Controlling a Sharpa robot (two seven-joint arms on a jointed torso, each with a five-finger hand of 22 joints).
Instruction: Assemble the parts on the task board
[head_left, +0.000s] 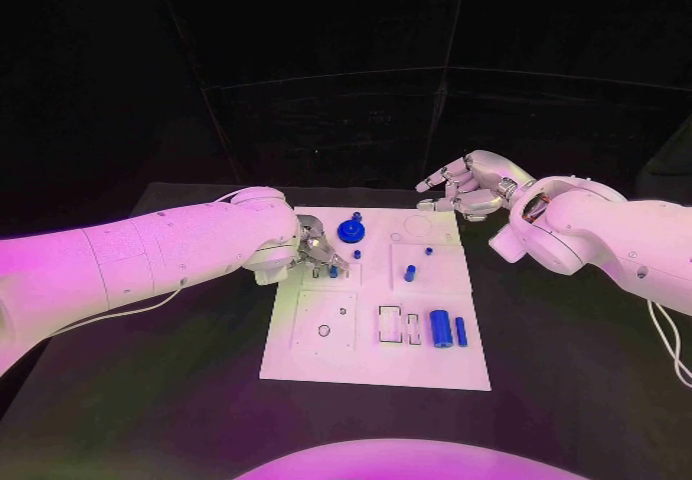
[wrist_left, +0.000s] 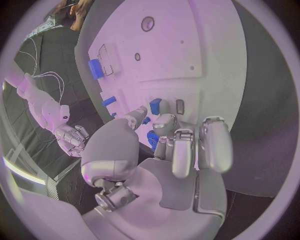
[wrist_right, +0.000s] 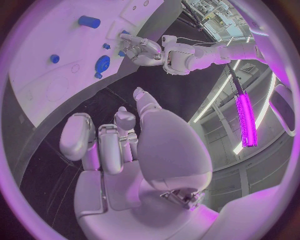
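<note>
The white task board (head_left: 361, 362) lies in the middle of the black table. My left hand (head_left: 309, 254) reaches over its left far part, fingers curled down onto the plate. Thumb and a fingertip (wrist_left: 164, 121) pinch a small blue part (wrist_left: 155, 106), which also shows just under the hand (head_left: 332, 270). A round blue part (head_left: 351, 232) stands beyond that hand, with small blue pegs (head_left: 410, 272) to its right. My right hand (head_left: 467, 187) hovers past the board's far right corner, fingers apart and loosely bent, holding nothing (wrist_right: 119, 145).
A thick blue cylinder (head_left: 440, 328) and a thin blue rod (head_left: 460, 331) lie in the board's near right part beside rectangular slots (head_left: 391, 323). Round holes (head_left: 325, 330) mark the near left panel. Black table surrounds the board (wrist_left: 212, 60).
</note>
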